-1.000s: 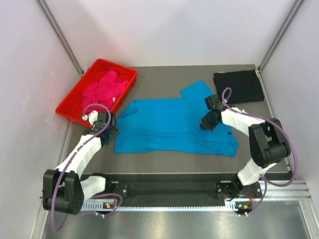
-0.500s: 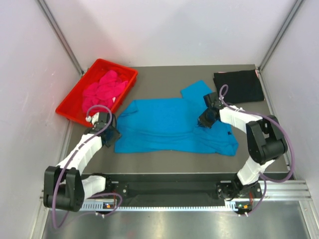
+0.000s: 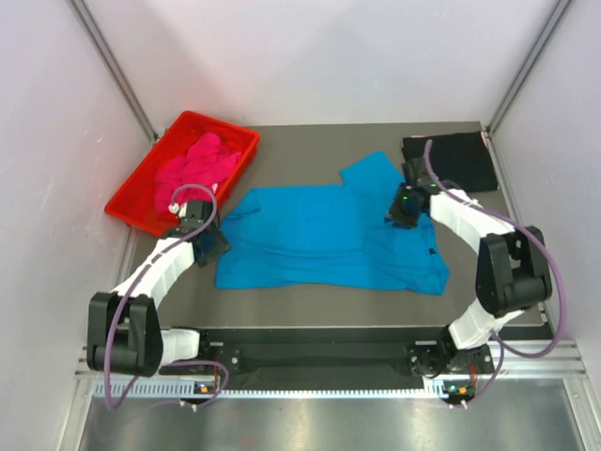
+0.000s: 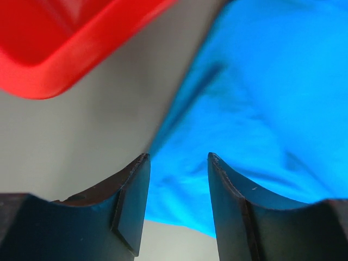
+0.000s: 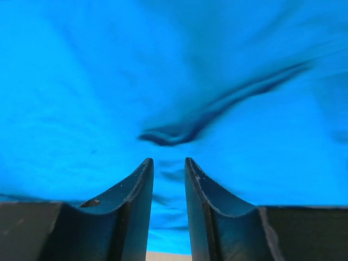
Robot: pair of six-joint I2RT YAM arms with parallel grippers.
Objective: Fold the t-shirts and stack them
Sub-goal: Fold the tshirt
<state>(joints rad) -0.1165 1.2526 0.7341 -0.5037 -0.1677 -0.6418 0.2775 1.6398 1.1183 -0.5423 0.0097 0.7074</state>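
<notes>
At the left end effector [image 4: 178, 163], jaws are held half open and empty over the turquoise t-shirt [image 3: 319, 235] edge. At the right end effector [image 5: 168, 163], they are narrowly parted, with nothing gripped. The shirt is spread on the counter [image 3: 310, 150]. Risk: cloth may be missed or bunched, so the fold is skewed.

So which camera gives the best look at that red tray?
The top view: the whole red tray shows, pink shirt inside. The left wrist camera catches only one blurred corner; the right wrist, none.
</notes>
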